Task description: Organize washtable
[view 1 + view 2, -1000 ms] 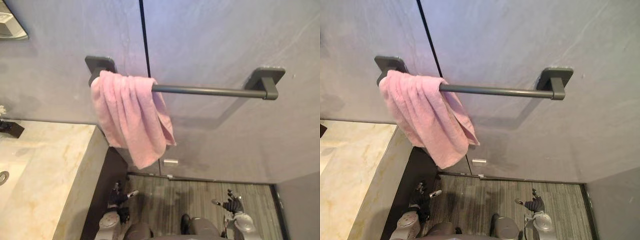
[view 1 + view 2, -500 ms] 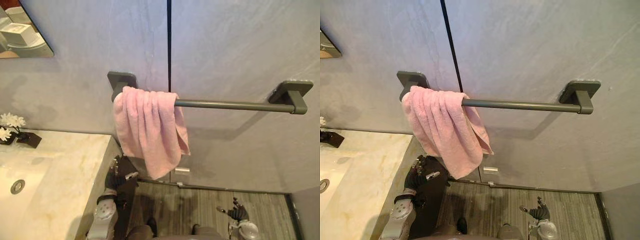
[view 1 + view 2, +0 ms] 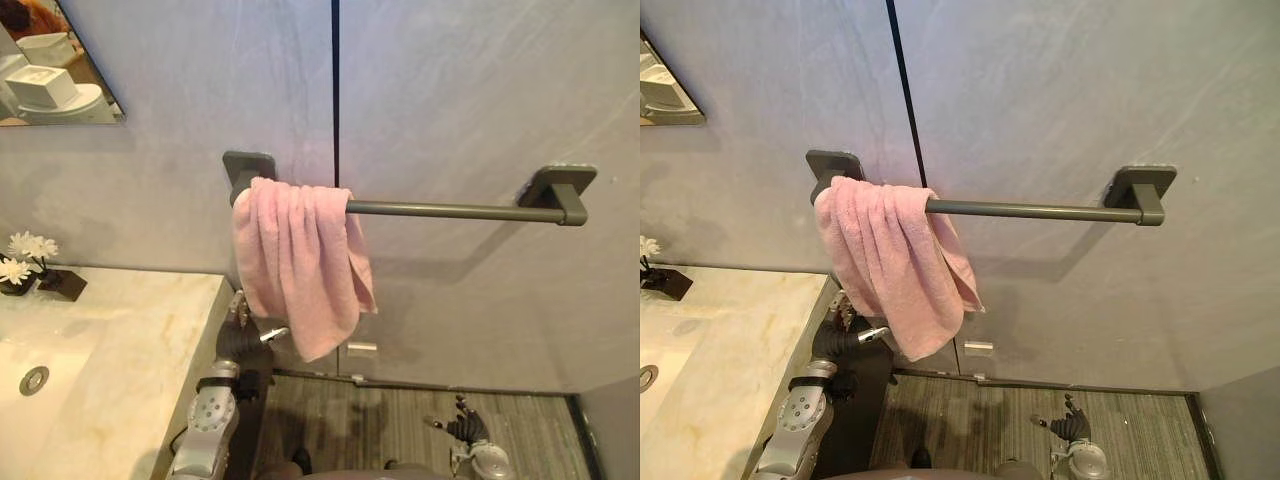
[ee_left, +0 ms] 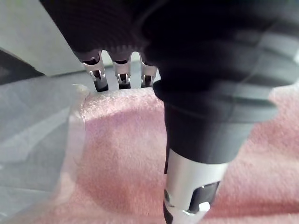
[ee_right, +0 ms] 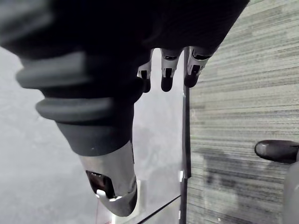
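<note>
- The left hand (image 3: 240,338) is at the lower edge of the pink towel (image 3: 295,260). Its fingers (image 4: 122,77) are straight and apart, tips at the cloth; I cannot tell if they touch.
- The right hand (image 3: 463,430) is well below the pink towel, fingers loosely spread and holding nothing.
- The pink towel hangs bunched in folds over the left end of the dark bar (image 3: 450,210), beside the marble table (image 3: 120,350).

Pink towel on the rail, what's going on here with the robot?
The robot's left hand is up beside the edge of the marble counter, open, its fingers right at the lower part of the pink towel, with no grip on it yet. The towel hangs bunched at the left end of the dark wall rail. The right hand hangs low over the floor, open and idle.
</note>
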Robot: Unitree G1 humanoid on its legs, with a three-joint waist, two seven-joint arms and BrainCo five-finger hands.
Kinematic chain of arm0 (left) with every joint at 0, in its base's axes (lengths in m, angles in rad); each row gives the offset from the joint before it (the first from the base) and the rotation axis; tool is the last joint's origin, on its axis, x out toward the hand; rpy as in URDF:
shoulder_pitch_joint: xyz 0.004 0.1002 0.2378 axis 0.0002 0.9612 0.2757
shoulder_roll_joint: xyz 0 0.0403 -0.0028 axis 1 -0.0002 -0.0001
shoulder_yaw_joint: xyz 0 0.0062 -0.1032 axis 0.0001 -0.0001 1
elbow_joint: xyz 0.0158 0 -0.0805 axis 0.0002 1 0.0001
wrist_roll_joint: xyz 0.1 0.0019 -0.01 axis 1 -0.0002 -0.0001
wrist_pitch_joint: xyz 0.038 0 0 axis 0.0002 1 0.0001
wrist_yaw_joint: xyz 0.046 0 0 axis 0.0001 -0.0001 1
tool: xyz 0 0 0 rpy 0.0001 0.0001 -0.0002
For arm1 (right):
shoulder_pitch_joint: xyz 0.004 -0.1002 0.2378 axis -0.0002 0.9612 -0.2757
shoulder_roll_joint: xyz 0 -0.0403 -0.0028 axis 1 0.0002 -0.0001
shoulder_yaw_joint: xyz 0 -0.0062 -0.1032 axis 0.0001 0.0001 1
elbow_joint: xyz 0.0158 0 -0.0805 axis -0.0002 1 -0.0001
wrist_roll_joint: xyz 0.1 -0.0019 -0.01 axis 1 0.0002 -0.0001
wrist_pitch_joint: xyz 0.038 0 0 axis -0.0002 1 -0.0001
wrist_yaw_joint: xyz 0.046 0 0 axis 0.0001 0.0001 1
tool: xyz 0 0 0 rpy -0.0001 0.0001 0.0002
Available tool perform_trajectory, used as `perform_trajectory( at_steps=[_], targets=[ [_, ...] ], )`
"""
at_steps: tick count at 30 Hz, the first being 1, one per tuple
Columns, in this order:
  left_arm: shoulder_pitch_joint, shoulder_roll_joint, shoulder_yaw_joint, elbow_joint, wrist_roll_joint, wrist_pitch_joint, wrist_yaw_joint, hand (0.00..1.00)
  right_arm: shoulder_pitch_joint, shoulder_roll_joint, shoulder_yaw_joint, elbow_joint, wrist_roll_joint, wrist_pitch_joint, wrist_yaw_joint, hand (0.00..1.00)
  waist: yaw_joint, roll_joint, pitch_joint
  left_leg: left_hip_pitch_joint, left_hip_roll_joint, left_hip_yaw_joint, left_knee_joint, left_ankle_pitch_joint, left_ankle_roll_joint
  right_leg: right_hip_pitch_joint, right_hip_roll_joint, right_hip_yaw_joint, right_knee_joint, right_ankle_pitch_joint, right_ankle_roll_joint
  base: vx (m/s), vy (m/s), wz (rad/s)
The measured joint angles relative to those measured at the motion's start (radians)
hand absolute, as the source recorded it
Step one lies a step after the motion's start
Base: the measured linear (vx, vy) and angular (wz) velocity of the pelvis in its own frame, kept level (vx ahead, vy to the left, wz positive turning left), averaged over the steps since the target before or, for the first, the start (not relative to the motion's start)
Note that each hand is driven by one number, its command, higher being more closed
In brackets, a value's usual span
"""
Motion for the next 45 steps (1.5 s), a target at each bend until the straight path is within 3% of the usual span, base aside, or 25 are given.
perform_trajectory(
  at_steps=[8,13,21,33,34,39,45],
  targets=[
    [-0.097,0.013,-0.056,0.114,0.116,0.004,0.001,1.00,0.003,-0.006,0.057,-0.062,-0.002,0.001,0.001,0.00,-0.024,-0.001,-0.004,0.022,0.010,0.012,-0.068,0.037,-0.007,-0.009,0.013,0.023,-0.031,0.027,-0.001,-0.07,-0.016,-0.08],
    [-0.099,0.021,-0.056,0.116,0.123,0.011,0.005,1.00,0.023,-0.008,0.111,-0.265,0.003,-0.006,0.004,0.00,-0.035,-0.004,-0.005,0.022,0.011,0.028,-0.071,0.036,-0.007,-0.011,0.017,0.040,-0.048,0.041,-0.001,0.00,-0.001,-0.12],
    [-0.100,0.048,-0.053,0.112,0.123,0.010,0.026,1.00,0.008,-0.040,0.211,-0.626,0.053,-0.065,0.057,0.00,-0.033,-0.009,-0.008,0.022,0.012,0.037,-0.072,0.036,-0.008,-0.010,0.022,0.055,-0.067,0.048,-0.002,0.01,-0.007,-0.05],
    [-0.102,0.048,-0.082,0.109,0.122,0.007,0.027,1.00,-0.117,-0.095,0.416,-0.665,0.078,-0.086,0.112,0.00,-0.026,-0.013,-0.011,0.011,0.011,0.018,-0.072,0.037,-0.007,-0.015,0.022,0.049,-0.069,0.057,0.000,-0.04,-0.012,0.02],
    [-0.102,0.048,-0.082,0.109,0.122,0.004,0.028,1.00,-0.133,-0.094,0.433,-0.664,0.078,-0.086,0.113,1.00,-0.026,-0.012,-0.012,0.003,0.011,0.014,-0.072,0.039,-0.007,-0.022,0.022,0.047,-0.069,0.058,0.000,-0.02,-0.017,0.10],
    [-0.131,0.045,-0.095,0.109,0.119,-0.001,0.038,1.00,-0.222,-0.080,0.478,-0.583,0.078,-0.085,0.109,1.00,-0.005,-0.011,-0.016,-0.010,0.010,-0.001,-0.092,0.061,-0.003,-0.027,0.023,0.024,-0.086,0.071,-0.002,-0.01,-0.025,0.09],
    [-0.132,0.044,-0.102,0.109,0.114,-0.001,0.048,1.00,-0.259,-0.050,0.498,-0.553,0.078,-0.085,0.101,1.00,-0.004,-0.012,-0.016,-0.010,0.006,-0.027,-0.092,0.068,-0.001,-0.010,0.022,-0.003,-0.092,0.071,-0.003,-0.03,-0.019,0.12]
  ],
)
